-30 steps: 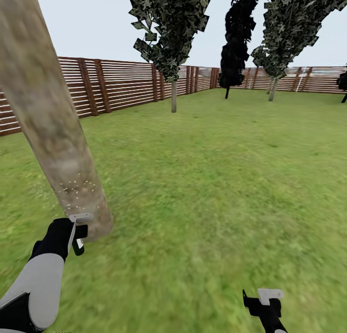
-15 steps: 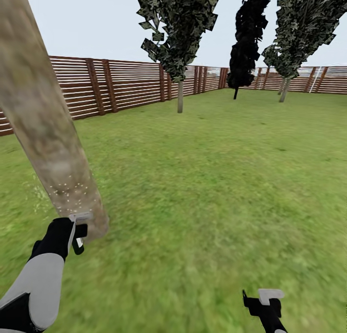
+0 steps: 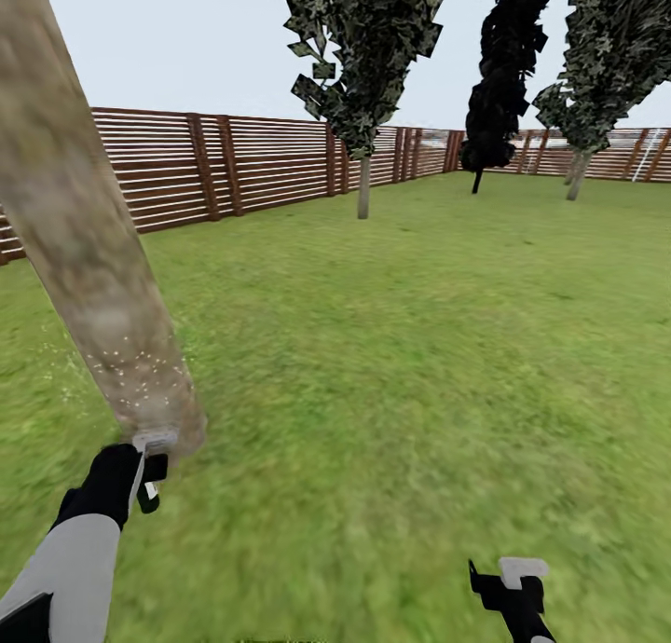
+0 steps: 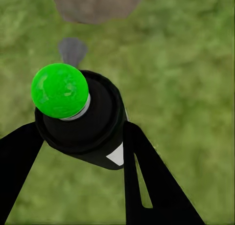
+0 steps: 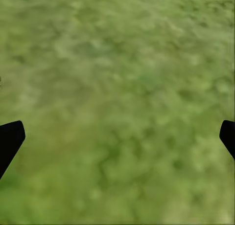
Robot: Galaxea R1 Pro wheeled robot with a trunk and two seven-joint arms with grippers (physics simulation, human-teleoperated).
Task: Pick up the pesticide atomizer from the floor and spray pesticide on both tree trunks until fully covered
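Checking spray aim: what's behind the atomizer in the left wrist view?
Behind the atomizer, gripped by the left gripper: grass and the trunk's base. Ground directly beneath the bottle is covered.

A smooth grey-white forearm shell [image 3: 70, 573] at seven o'clock meets a black wrist; black five-o'clock right gripper [image 3: 511, 582] bears a pale finger plate.

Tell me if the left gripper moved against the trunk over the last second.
Cannot tell: the left gripper sits at the trunk base as before, and the camera itself moved.
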